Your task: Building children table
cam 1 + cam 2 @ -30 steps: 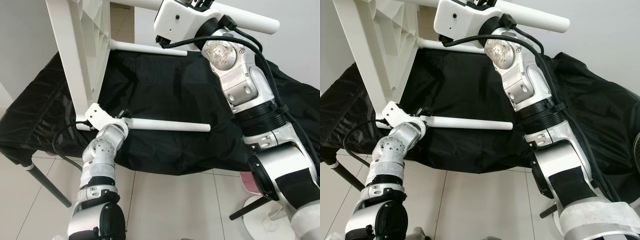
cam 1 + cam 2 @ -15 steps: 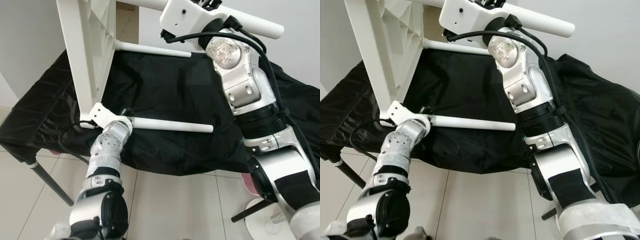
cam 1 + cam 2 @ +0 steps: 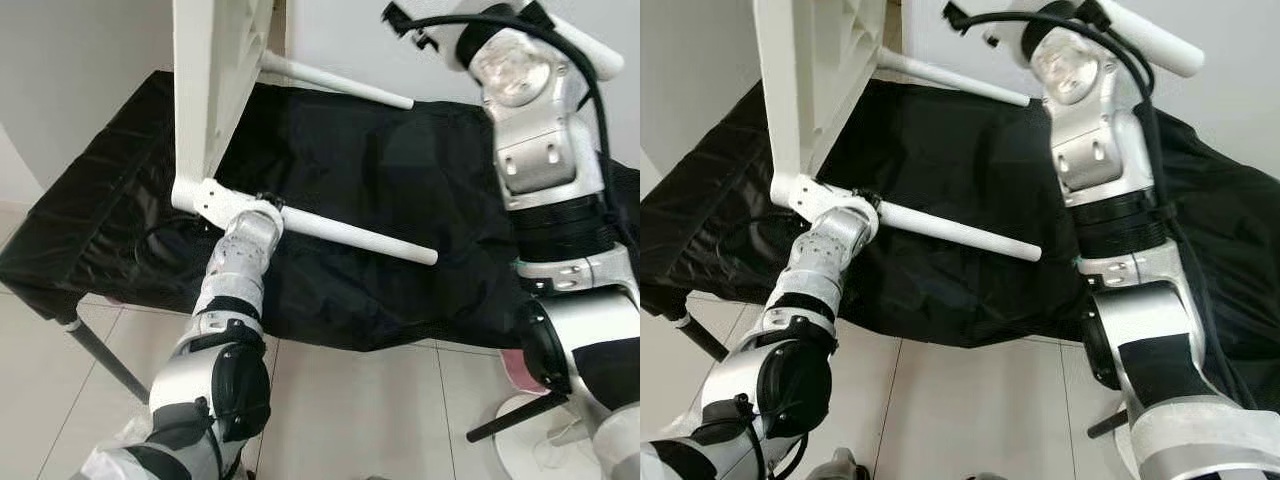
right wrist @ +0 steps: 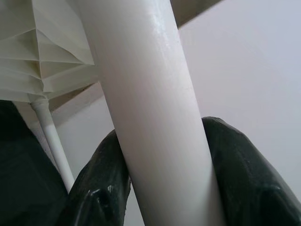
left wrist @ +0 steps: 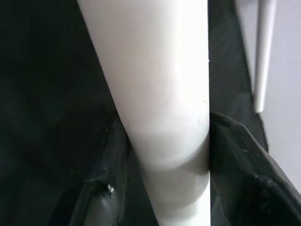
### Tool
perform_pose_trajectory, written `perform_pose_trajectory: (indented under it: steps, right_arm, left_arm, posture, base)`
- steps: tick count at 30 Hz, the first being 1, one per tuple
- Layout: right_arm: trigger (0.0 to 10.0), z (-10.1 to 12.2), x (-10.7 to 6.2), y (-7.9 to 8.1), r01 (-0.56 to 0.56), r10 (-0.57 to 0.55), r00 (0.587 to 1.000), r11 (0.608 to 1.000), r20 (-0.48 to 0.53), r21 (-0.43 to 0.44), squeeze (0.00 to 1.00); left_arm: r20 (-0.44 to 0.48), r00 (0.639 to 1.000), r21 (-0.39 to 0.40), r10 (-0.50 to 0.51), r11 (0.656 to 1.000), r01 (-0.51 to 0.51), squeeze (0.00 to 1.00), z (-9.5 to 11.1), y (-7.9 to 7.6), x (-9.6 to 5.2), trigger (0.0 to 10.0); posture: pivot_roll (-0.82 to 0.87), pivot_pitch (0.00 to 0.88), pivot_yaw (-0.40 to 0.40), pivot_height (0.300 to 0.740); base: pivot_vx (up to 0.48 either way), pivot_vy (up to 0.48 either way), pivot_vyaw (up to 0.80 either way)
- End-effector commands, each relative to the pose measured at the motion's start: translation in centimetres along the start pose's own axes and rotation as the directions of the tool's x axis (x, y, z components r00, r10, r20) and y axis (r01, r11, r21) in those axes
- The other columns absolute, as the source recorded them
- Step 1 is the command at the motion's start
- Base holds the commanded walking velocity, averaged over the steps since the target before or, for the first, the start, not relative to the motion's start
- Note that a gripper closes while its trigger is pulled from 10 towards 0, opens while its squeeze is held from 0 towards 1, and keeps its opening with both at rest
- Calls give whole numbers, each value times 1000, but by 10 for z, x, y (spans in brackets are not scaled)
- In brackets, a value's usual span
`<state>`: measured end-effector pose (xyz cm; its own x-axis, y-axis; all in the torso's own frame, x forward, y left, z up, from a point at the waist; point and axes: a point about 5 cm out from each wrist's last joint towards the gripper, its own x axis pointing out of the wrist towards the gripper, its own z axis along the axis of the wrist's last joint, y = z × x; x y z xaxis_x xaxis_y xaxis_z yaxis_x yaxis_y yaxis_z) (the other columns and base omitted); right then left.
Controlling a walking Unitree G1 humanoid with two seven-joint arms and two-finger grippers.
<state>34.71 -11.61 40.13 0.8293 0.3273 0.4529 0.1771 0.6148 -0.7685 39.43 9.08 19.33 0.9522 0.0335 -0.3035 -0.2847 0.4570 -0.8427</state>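
Children's table: we see a white plastic tabletop (image 3: 212,90) tipped up on its edge over the counter, its underside moulded in ribs and hollow cells. Round white legs stick out from it sideways.

Lower leg: a smooth, matte white tube (image 3: 355,237) runs from the tabletop's low corner out over the black cover, its far end rounded and free.

Left gripper: our left gripper (image 5: 162,141) is clamped on this lower leg close to the tabletop corner; in the left wrist view both glossy black fingers (image 5: 110,165) press against the tube's sides.

Upper leg: a thicker-looking white tube (image 3: 1145,40) passes behind our right arm near the top of the head views.

Right gripper: our right gripper (image 4: 164,160) is closed around that upper leg, the black fingers (image 4: 235,169) hugging it on both sides, with the ribbed underside behind.

Far leg: a third slim white leg (image 3: 340,82) points out from the tabletop's upper part, above the cover and apart from both grippers.

Counter: a counter draped in a crinkled black cloth (image 3: 350,170) with a slight sheen; a dark metal leg (image 3: 100,355) angles to the floor at its left corner.

Room: pale glossy floor tiles (image 3: 340,410) with thin grout lines, plain light walls behind, and a white round base (image 3: 545,450) on the floor at lower right.
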Motion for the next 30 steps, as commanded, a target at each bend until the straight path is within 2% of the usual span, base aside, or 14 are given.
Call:
perform_pose_trajectory:
  steps: [1,3,6,8,11,13,15,16,17,19,23,28,29,30]
  right_arm:
    - [0,11,-7,-39,164,-179,982,966,61,199,0]
    - [0,11,-7,-39,164,-179,982,966,61,199,0]
    - [0,9,-12,-42,186,-199,978,965,55,187,0]
    - [0,1,-21,-44,236,-246,969,952,33,196,0]
    - [0,-4,-26,-46,273,-282,959,940,13,205,0]
    - [0,-21,-40,-45,332,-328,943,918,-56,216,0]
    - [0,-21,-40,-45,332,-328,943,918,-56,216,0]
    - [0,-35,-51,-40,350,-334,936,910,-109,222,0]
    - [0,-35,-51,-40,350,-334,936,910,-109,222,0]
    - [0,-71,-80,-18,378,-318,913,896,-256,233,0]
    - [0,-98,-107,9,384,-276,888,886,-368,260,0]
    - [0,-114,-125,26,398,-271,869,880,-413,259,0]
    - [0,-127,-137,41,441,-250,846,824,-470,357,0]
    - [0,-127,-137,41,441,-250,846,824,-470,357,0]
  left_arm:
    - [50,918,59,-394,918,391,0,7,-67,-19,0]
    - [50,918,59,-394,918,391,0,7,-67,-19,0]
    - [119,867,84,-484,875,477,0,25,-88,-27,0]
    - [192,781,117,-595,803,584,0,50,-119,-46,0]
    - [221,732,147,-645,764,628,0,61,-133,-56,0]
    - [261,645,202,-718,694,690,0,77,-156,-75,0]
    - [261,645,202,-718,694,690,0,77,-156,-75,0]
    - [275,597,233,-753,655,719,0,83,-168,-87,0]
    - [275,597,233,-753,655,719,0,83,-168,-87,0]
    - [271,503,298,-821,569,767,0,92,-190,-110,0]
    - [262,432,343,-863,502,794,0,93,-202,-125,0]
    - [234,399,351,-886,460,816,0,89,-208,-132,0]
    - [194,389,358,-900,435,827,0,81,-210,-135,0]
    - [194,389,358,-900,435,827,0,81,-210,-135,0]
  posture:
    - [-137,20,19,740]
    - [-137,20,19,740]
    - [-133,20,12,740]
    - [-126,20,-2,740]
    - [-126,20,-2,740]
    - [-109,19,-12,740]
    - [-109,19,-12,740]
    - [-100,21,-13,740]
    - [-100,21,-13,740]
    - [-91,18,-13,740]
    - [-88,18,-12,740]
    - [-76,15,-10,740]
    - [-76,14,-6,740]
    - [-76,14,-6,740]
  base:
    - [0,0,0]
    - [0,0,0]
    - [0,0,0]
    - [0,0,0]
    - [0,0,0]
    - [0,0,0]
    - [0,0,0]
    - [0,0,0]
    - [0,0,0]
    - [0,0,0]
    - [0,0,0]
    - [0,0,0]
    - [0,0,0]
    - [0,0,0]
